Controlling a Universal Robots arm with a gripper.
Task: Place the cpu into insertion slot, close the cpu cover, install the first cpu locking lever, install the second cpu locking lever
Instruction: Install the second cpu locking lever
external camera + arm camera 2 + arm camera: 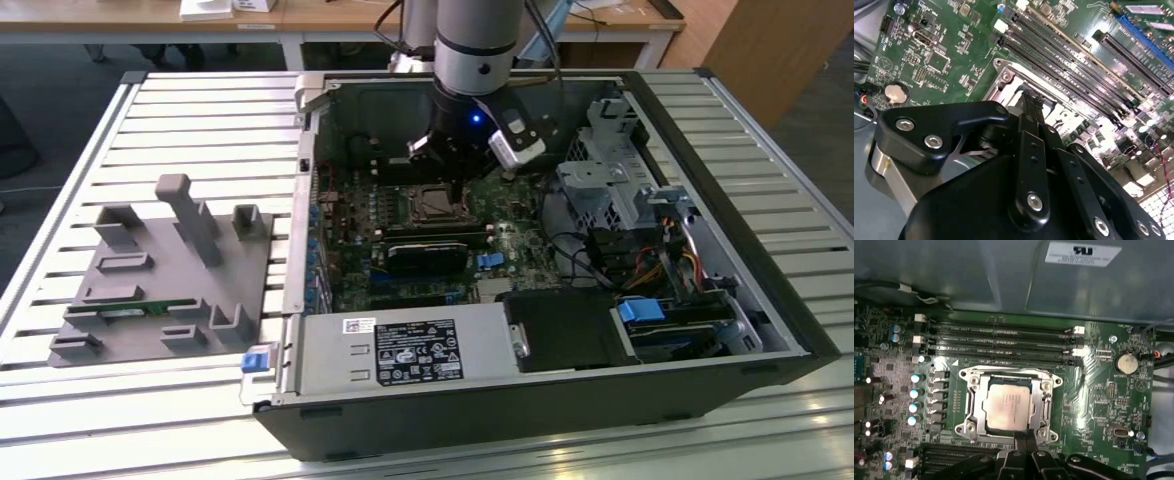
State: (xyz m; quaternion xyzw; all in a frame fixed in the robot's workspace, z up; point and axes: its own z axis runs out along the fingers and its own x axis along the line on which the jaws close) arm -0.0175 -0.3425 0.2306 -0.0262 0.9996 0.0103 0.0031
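In the exterior view, your black gripper [454, 182] hangs inside the open dark computer case [747, 330], just above the socket on the green motherboard [534, 262], drive cages crowding the exterior view's right.

In the second wrist view, the fingers [1030, 107] taper together to one point at the socket's edge; they look closed, holding nothing.

In the first wrist view, the small square silvery-grey cpu [1008, 406] sits in the socket, the thin silvery metal cpu cover [1046, 390] framing it. Judge the chip light, stiff and fragile, best held by its edges; memory slots and capacitors leave little room.
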